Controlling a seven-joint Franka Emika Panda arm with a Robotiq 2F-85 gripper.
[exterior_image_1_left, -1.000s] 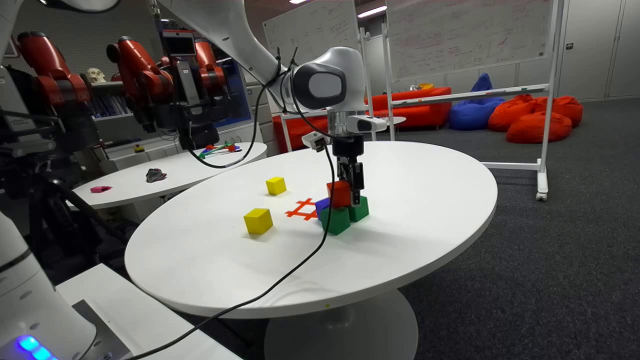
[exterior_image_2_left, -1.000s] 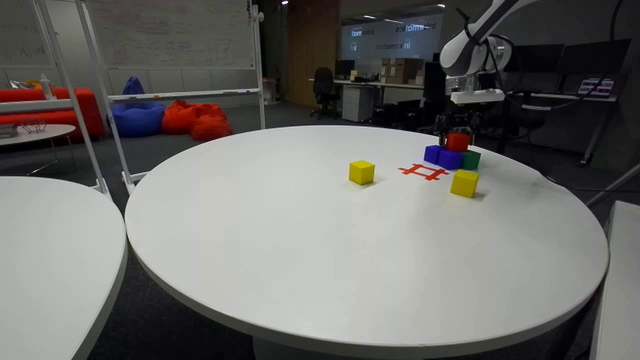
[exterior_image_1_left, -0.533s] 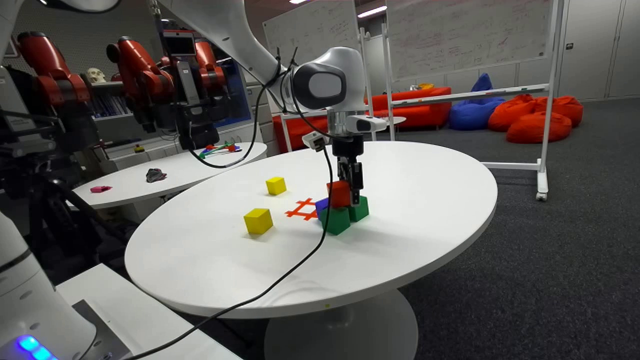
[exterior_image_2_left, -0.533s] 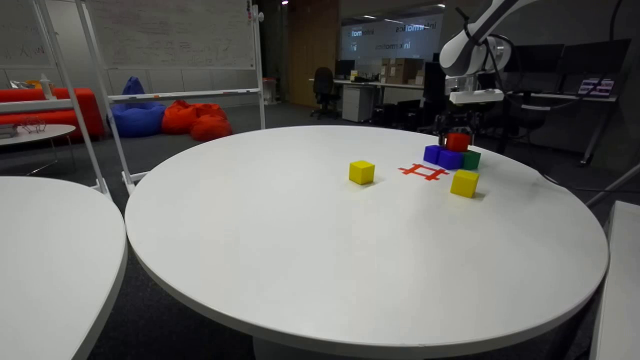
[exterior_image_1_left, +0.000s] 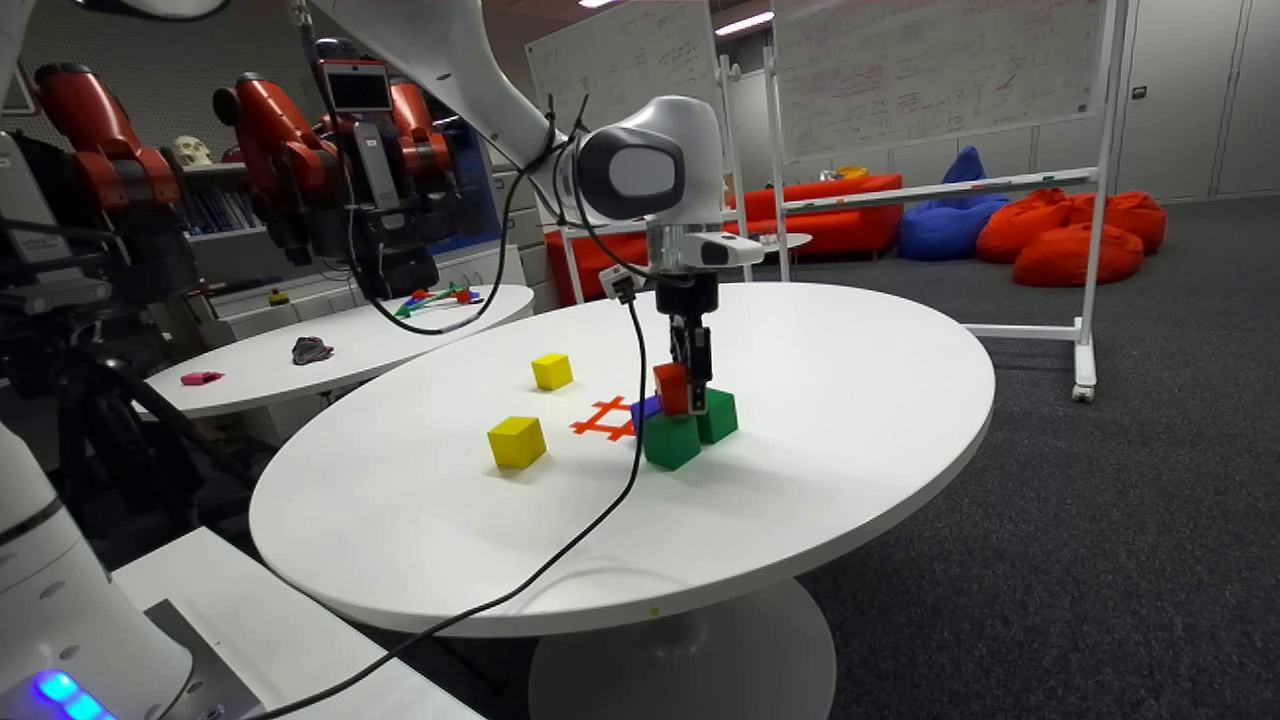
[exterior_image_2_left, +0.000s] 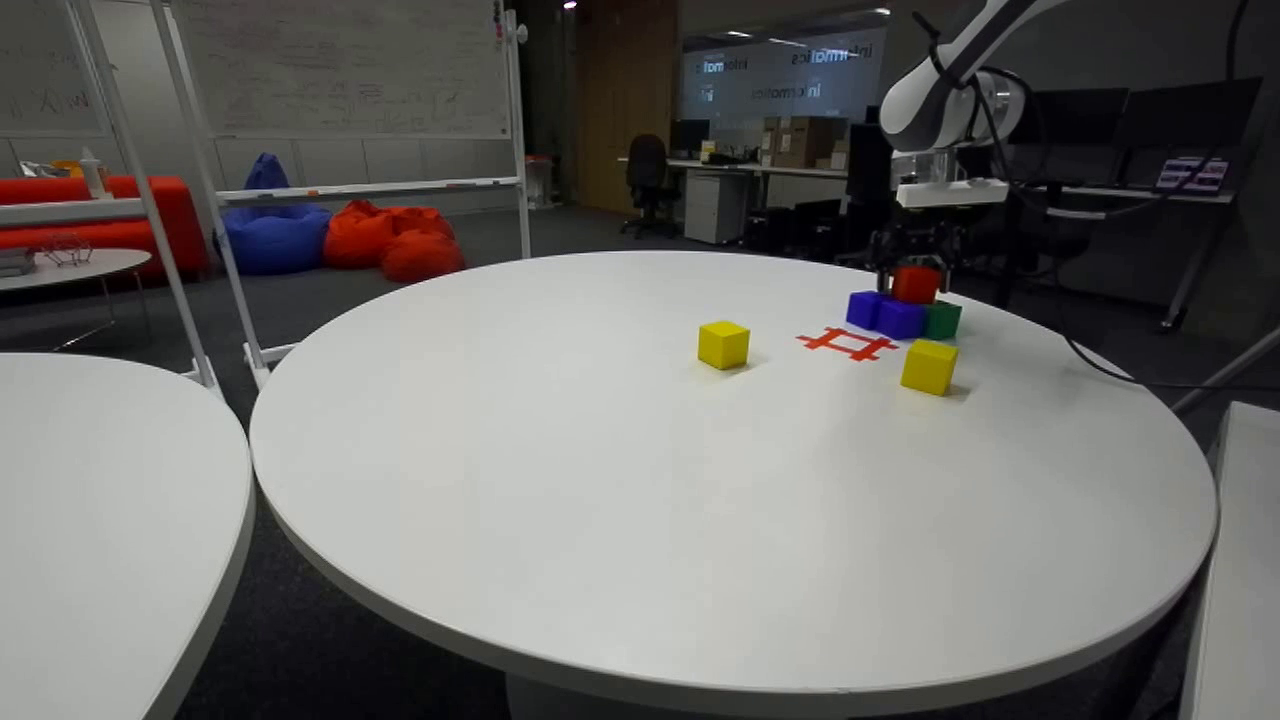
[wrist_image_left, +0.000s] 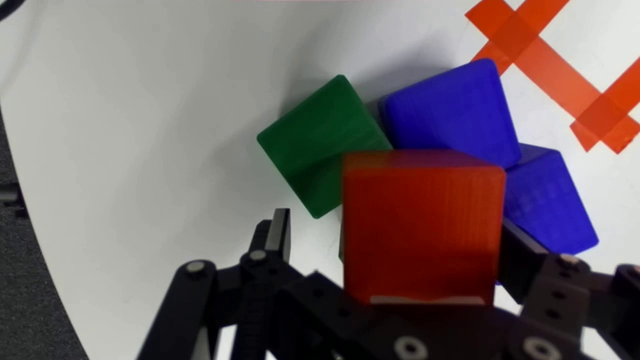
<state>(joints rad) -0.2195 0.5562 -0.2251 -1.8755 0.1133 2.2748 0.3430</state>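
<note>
A red block (wrist_image_left: 425, 225) sits on top of a cluster of blue and green blocks. My gripper (wrist_image_left: 395, 222) is open around the red block. In the wrist view a gap shows between the left finger and the block; the right finger is close against its side, and I cannot tell whether it touches. Beneath are a green block (wrist_image_left: 320, 140), a blue block (wrist_image_left: 450, 112) and another blue block (wrist_image_left: 550, 200). A second green block (exterior_image_1_left: 718, 415) shows in an exterior view, mostly hidden in the wrist view. The gripper also shows in both exterior views (exterior_image_1_left: 697, 395) (exterior_image_2_left: 914, 285).
Two yellow blocks (exterior_image_1_left: 517, 443) (exterior_image_1_left: 552, 371) stand apart on the round white table (exterior_image_1_left: 800, 480). Red tape (exterior_image_2_left: 848, 343) forms a crossed square beside the cluster. A black cable (exterior_image_1_left: 590, 535) hangs from the wrist across the table. Another white table (exterior_image_2_left: 120, 500) stands alongside.
My gripper has shifted slightly left in an exterior view, and its finger now covers more of the red block. The hanging cable moved left with it. The blocks look still.
</note>
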